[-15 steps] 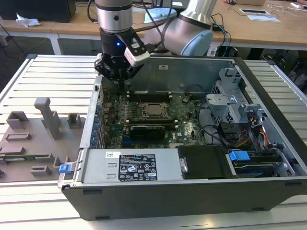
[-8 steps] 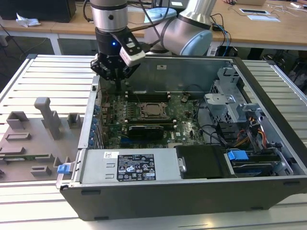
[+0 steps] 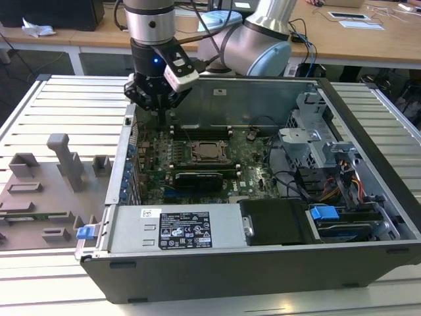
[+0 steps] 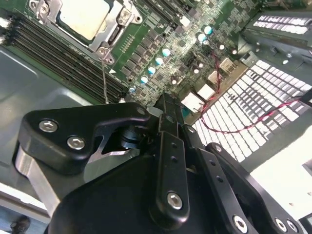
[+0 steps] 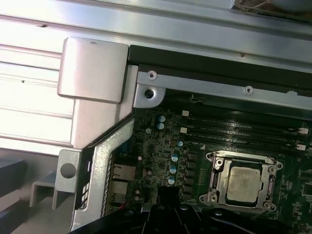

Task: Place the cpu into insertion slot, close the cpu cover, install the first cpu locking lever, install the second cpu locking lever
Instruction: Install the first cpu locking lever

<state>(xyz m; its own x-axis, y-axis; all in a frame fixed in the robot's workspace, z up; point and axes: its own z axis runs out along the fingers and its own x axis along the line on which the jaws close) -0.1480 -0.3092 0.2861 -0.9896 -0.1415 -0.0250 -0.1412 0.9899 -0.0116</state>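
- Gripper (image 3: 161,118): fingers pressed together, hanging over the circuit board (image 3: 253,161), apart from the chip (image 5: 243,183).
- Chip: lies flat inside the closed metal frame (image 5: 242,161).

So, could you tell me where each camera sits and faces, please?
Exterior view: off the arm, above the open computer case, looking down inside; the arm and gripper show.
First wrist view: on the arm, facing the motherboard and case corner; a gripper part shows.
Second wrist view: on the arm, looking past the gripper's body at the motherboard.
Both wrist views share the cpu.
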